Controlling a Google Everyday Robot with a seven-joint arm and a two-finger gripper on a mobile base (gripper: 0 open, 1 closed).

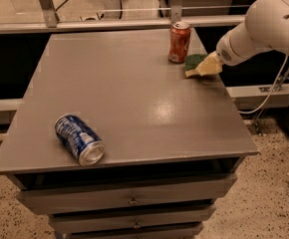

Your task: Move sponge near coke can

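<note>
The red-orange coke can (179,42) stands upright near the far right corner of the grey table (124,98). The sponge (193,63), dark green on top with pale yellow foam at its edge, is just right of the can and low over the table's right edge. My gripper (207,66) comes in from the right on a white arm (264,24) and is starting to open at the sponge's right end. Its pale fingers cover part of the sponge.
A blue and silver can (79,139) lies on its side near the table's front left edge. The table tops a drawer cabinet (129,200). A railing (109,24) runs behind it. A white cable (271,91) hangs on the right.
</note>
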